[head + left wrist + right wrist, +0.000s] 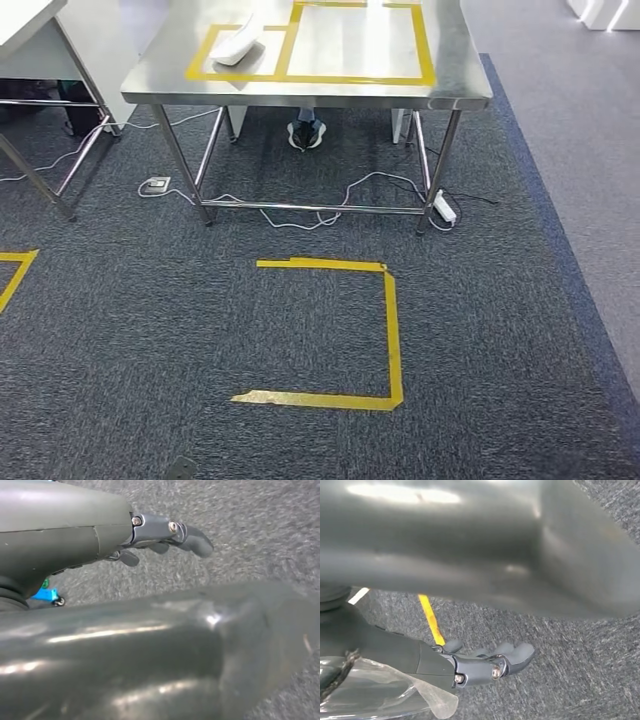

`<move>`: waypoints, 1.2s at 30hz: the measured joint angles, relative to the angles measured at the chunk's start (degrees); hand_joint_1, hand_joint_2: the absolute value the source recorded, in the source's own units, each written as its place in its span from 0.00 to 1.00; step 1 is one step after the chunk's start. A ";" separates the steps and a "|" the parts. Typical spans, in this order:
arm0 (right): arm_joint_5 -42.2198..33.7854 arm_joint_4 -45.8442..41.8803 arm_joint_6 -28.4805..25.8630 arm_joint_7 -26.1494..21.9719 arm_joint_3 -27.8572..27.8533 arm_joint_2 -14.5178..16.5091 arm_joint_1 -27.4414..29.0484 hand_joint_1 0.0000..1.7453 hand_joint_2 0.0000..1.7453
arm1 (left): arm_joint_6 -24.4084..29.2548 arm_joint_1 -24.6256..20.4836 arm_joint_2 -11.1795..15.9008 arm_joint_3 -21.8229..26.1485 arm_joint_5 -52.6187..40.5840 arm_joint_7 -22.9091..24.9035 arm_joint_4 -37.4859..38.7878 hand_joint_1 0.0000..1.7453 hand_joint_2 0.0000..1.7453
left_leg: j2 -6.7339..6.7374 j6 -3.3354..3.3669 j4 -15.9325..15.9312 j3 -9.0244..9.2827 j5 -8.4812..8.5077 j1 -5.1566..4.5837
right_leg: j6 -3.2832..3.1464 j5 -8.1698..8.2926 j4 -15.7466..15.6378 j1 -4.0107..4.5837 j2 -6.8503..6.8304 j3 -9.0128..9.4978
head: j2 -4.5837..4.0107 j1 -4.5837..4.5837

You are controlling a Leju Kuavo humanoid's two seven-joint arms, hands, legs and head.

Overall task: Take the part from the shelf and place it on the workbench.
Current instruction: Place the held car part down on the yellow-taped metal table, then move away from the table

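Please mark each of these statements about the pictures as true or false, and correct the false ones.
1. A white part lies on the steel workbench, inside a yellow tape outline. True.
2. The left hand holds the part. False: its fingers are stretched out over the carpet with nothing in them.
3. The tape square on the carpet is closed on all four sides. False: its left side is open.
4. A white power strip lies on the floor by the workbench's right front leg. True.
5. The right hand grips a yellow tool. False: it holds nothing; the yellow behind it is tape on the floor.
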 joint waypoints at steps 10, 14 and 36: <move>-0.14 0.41 -0.64 -0.44 0.00 -0.34 0.02 0.00 0.00 | 0.07 -0.36 -0.08 0.15 -0.72 -0.04 0.10 0.00 0.00 | 0.69 1.36 0.90 -10.64 8.37 -0.09 | 1.43 -8.26 14.00 -0.27 0.50 2.73 | 0.01 0.58; -0.21 0.63 -0.72 -0.78 0.01 -0.48 -0.65 0.00 0.00 | 0.19 -0.67 -0.17 0.40 -0.81 -0.29 0.10 0.00 0.00 | 0.65 0.24 2.48 -13.40 10.80 -0.28 | 0.26 -12.13 -2.68 0.02 0.71 14.81 | 0.01 0.60; -0.10 3.26 -1.72 -1.37 -0.01 -1.94 -0.01 0.00 0.00 | 1.60 -0.03 -2.49 2.31 -1.40 3.85 0.05 0.00 0.00 | 0.46 1.55 0.52 -4.83 3.37 0.55 | 0.78 -13.39 11.56 0.29 0.38 -0.28 | 0.01 0.92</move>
